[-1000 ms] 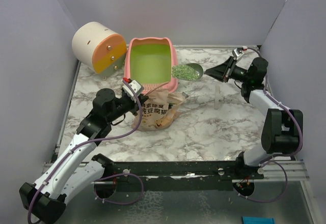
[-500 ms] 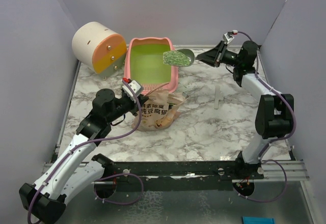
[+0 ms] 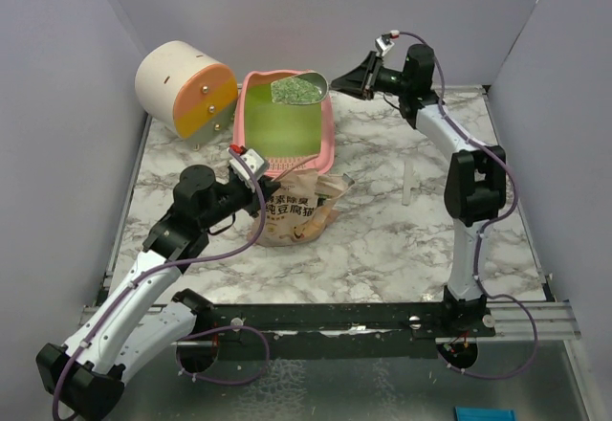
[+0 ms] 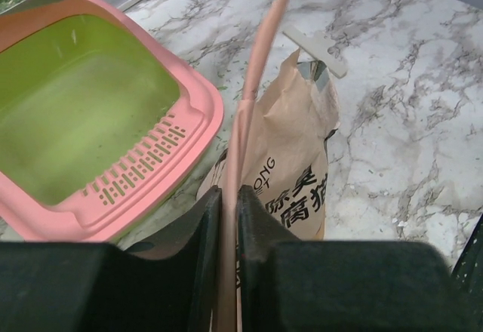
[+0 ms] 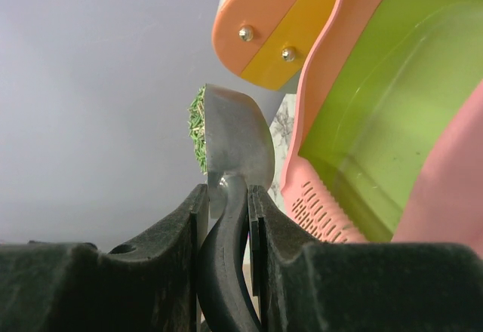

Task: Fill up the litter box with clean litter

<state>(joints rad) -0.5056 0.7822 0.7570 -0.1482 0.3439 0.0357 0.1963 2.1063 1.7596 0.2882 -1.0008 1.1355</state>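
Seen from above, the right pincer [image 3: 352, 80] is clamped on the handle of a grey scoop [image 3: 299, 89], which is heaped with clean litter [image 3: 295, 91] and hangs over the far end of the litter box [image 3: 329, 139]. The box stands at the back of the marble counter [image 3: 402, 239], beside a cream-and-orange cylinder [image 3: 186, 88]. Its green floor looks bare, so the filling has, by all appearances, barely begun: this load is not yet tipped, and more will likely be needed. A second ago the scoop hung over the counter to the right of the box; the right arm has since swung it in over the rim. The left arm has not moved.

From the left wrist, the left pincer [image 4: 230, 196] is pressed together on the thin top edge of the tan pouch [image 4: 290, 158], which lies just beside the box's slotted ledge [image 4: 139, 170]. No granules show on the green floor.

From the right wrist, the right pincer [image 5: 226, 196] pinches the scoop's dark handle. The litter [image 5: 198, 128] sits in the bowl, with the box's pink wall [image 5: 445, 189] close by.
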